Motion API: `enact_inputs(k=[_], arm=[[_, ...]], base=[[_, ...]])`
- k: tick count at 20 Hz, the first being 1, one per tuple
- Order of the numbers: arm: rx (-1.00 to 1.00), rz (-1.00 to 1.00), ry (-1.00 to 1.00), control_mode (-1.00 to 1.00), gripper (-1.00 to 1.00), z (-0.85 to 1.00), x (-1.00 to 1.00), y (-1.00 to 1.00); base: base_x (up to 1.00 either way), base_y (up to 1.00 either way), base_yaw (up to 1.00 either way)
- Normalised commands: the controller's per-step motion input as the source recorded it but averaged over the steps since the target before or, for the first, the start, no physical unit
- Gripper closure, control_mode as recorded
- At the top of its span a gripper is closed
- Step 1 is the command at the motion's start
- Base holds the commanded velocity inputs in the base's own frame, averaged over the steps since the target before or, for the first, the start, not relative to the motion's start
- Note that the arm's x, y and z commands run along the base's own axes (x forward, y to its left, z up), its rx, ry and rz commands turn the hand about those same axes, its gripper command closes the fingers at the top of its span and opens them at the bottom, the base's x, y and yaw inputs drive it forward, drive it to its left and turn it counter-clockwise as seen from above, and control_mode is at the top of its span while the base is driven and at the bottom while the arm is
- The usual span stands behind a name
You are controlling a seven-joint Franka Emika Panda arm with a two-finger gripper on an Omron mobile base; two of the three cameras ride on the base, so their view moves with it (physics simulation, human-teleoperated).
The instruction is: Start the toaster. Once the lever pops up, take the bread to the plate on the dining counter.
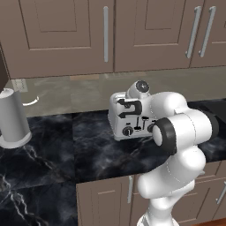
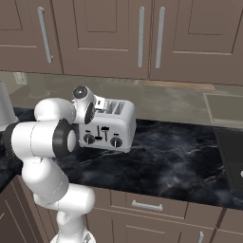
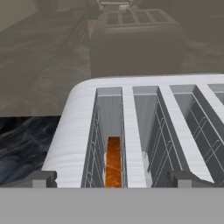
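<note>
Brown cupboard doors (image 1: 66, 35) behind, with long silver handles. Below them, black stone worktop (image 1: 53, 154) with white veins. Far to the left on it, tall grey paper towel roll on a holder, well apart from everything else.

Near the middle of the worktop, boxy silver toaster (image 2: 108, 128), standing upright, with two black round knobs and black sliders on its front. Looks heavy and steady, so probably no sliding when a slider gets pushed down. Sliders small and stiff by the look of them, best pressed from the top with one fingertip.

Just above the toaster's top, gripper (image 3: 113, 178), jaws spread wide apart, holding nothing, pointing down at the slots.

Deep in one slot, bread (image 3: 113, 161), brown and thin, standing on its edge, sunk well below the toaster's top. Likely light, dry and crumbly, so easy to crack with a hard squeeze. Best grabbed gently by its top edge, one finger on each flat side, after popping up. Too low to reach well right now.
</note>
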Motion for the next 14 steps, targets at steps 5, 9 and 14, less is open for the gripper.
enact_inputs(k=[5,9,14], arm=[[0.00,0.00,0.00,-1.00,-1.00,0.00,0.00,0.00],[0.00,0.00,0.00,-1.00,-1.00,0.00,0.00,0.00],[0.00,0.00,0.00,-1.00,-1.00,0.00,0.00,0.00]], base=[[0.00,0.00,0.00],[0.00,0.00,0.00],[0.00,0.00,0.00]])
